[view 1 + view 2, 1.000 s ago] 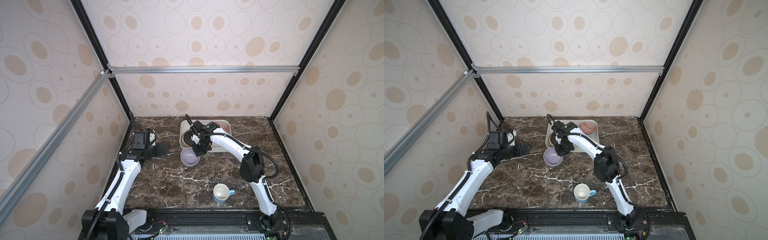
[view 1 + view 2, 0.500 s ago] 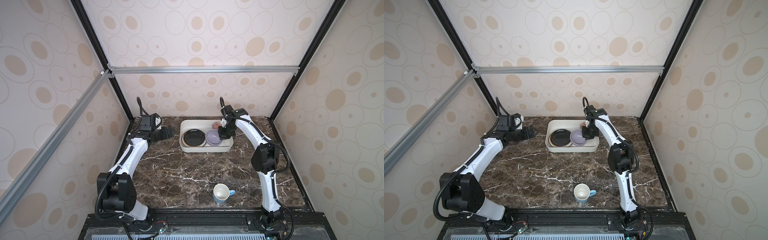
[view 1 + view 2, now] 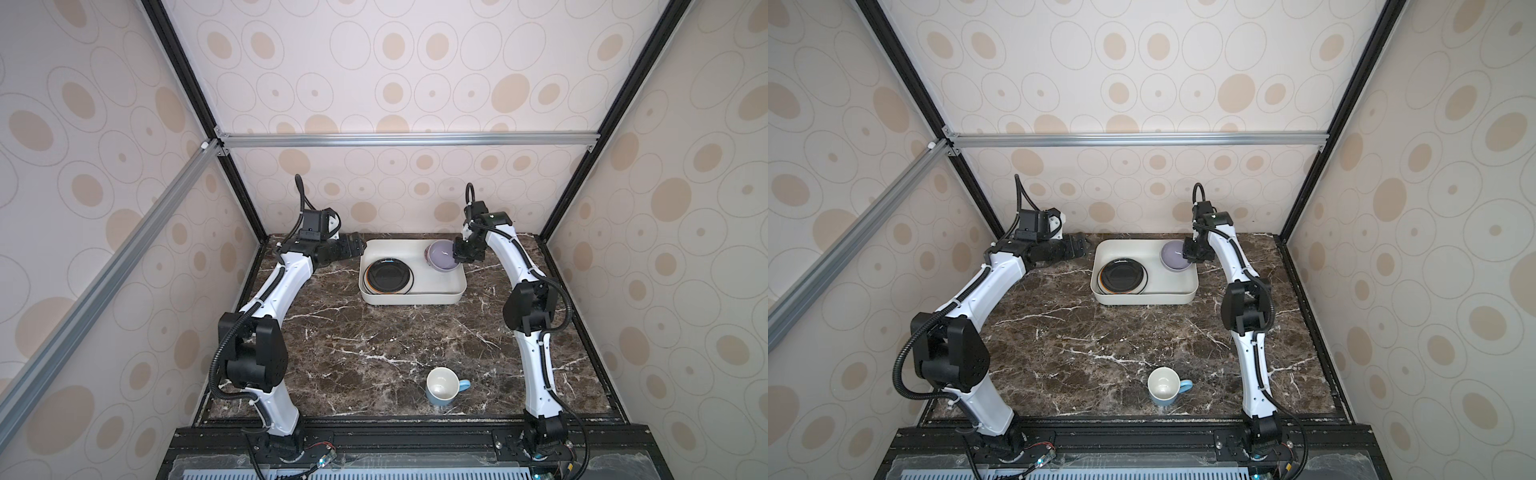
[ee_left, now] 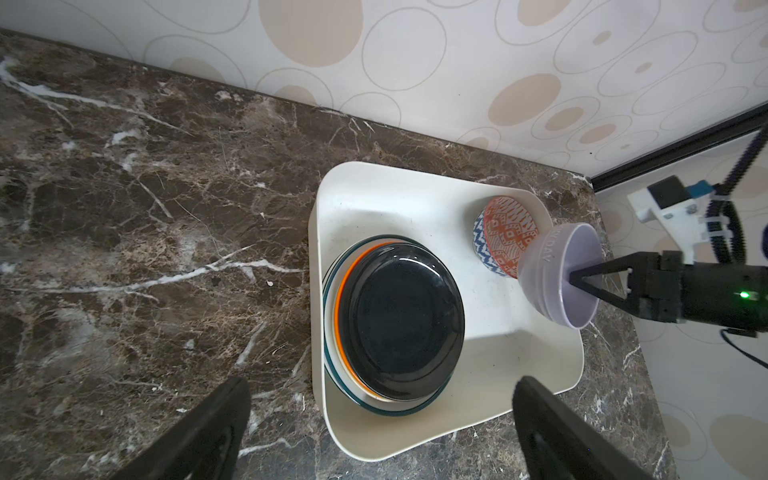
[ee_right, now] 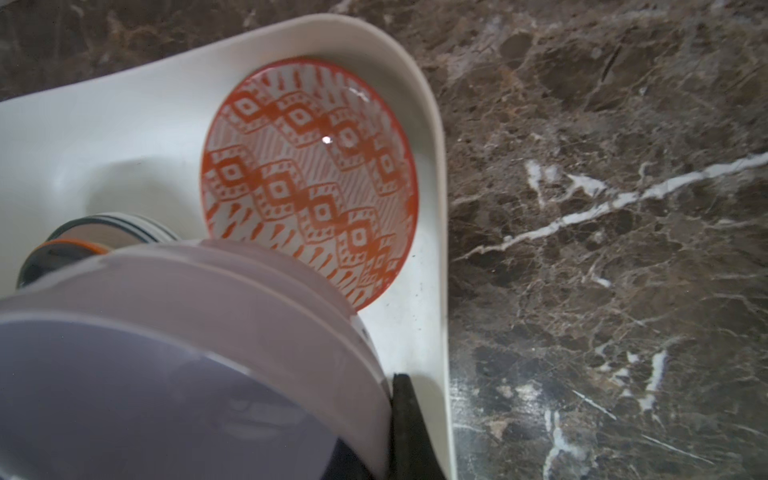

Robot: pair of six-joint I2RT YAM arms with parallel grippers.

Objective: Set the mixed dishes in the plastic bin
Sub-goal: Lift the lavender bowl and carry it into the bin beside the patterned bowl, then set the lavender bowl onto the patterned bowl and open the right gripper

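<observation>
The off-white plastic bin (image 3: 415, 297) (image 3: 1146, 297) (image 4: 457, 424) (image 5: 432, 124) stands at the back of the table. At its left end lies a plate with a black-orange underside (image 3: 388, 276) (image 3: 1122, 275) (image 4: 401, 320), upside down on a white green-rimmed plate (image 4: 332, 365). A red-orange patterned bowl (image 4: 505, 237) (image 5: 307, 183) sits in its far right corner. Just above that, my right gripper (image 3: 457, 253) (image 3: 1187, 253) (image 4: 577, 278) (image 5: 390, 415) is shut on the rim of a tilted lavender bowl (image 3: 441, 255) (image 3: 1174, 255) (image 4: 552, 286) (image 5: 187, 332). My left gripper (image 3: 357, 249) (image 3: 1077, 246) (image 4: 380, 436) hangs open beside the bin's left wall. The light-blue mug (image 3: 442, 386) (image 3: 1165, 387) stands upright near the front edge.
Dark marble tabletop (image 3: 374, 340) runs between the bin and the mug. Patterned walls close in the back and both sides, with black frame posts at the back corners. The bin's right half has bare floor (image 4: 478, 332) in front of the patterned bowl.
My right gripper has lifted the lavender bowl off the table in front of the bin and carried it over the bin's right end. My left arm has swung back to the bin's left side.
</observation>
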